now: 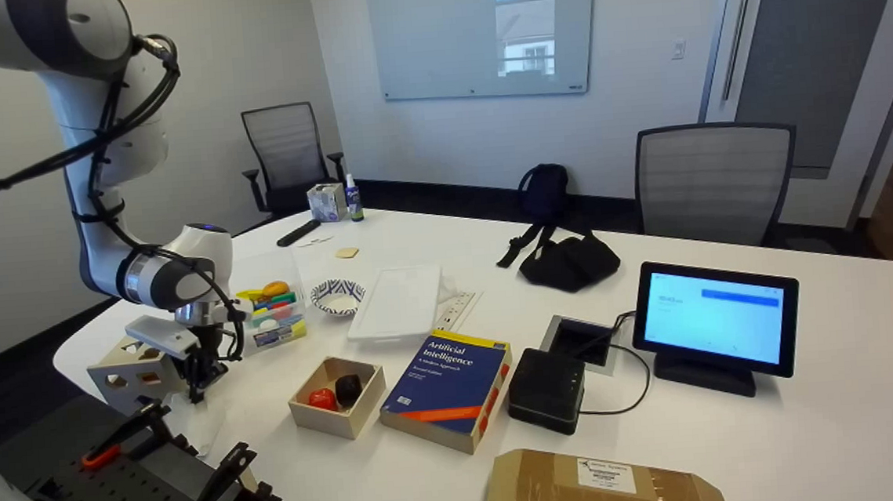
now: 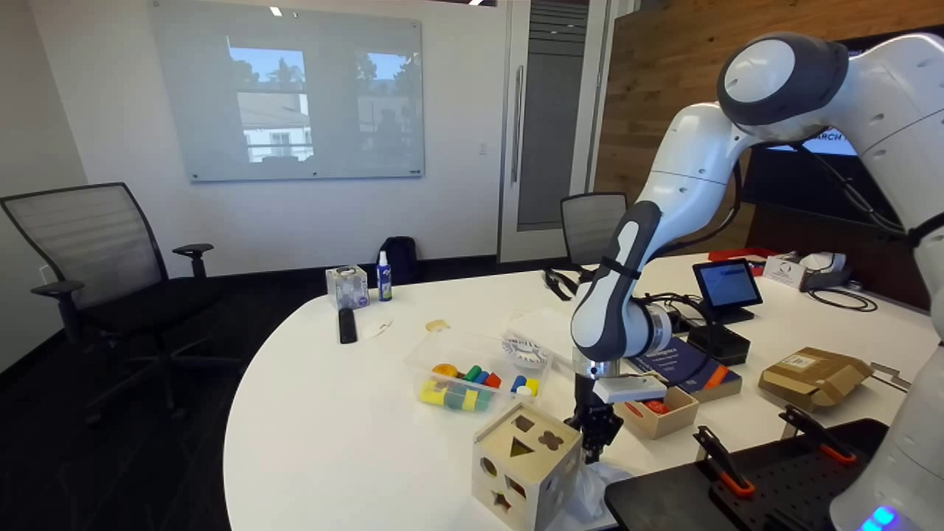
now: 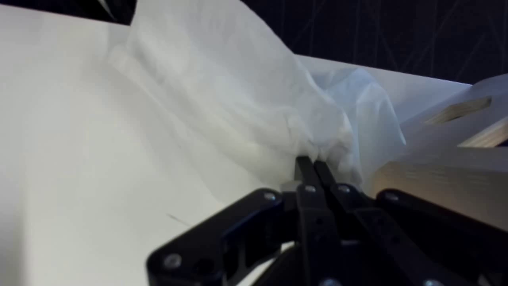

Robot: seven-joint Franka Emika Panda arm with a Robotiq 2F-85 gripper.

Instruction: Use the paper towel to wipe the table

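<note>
The paper towel is a crumpled white thin sheet. In the wrist view it spreads beyond my fingertips toward the table's edge. My gripper is shut on it, with the fingers nearly touching and the towel bunched at the tips. In both exterior views the gripper points down low at the table's edge, and the towel lies under and around the tips. The white table also fills the left of the wrist view. Part of the towel is hidden behind the wooden box in an exterior view.
A wooden shape-sorter box stands right beside the gripper. Nearby are a wooden tray with red and black pieces, a blue book, a clear bin of blocks and a black clamp plate.
</note>
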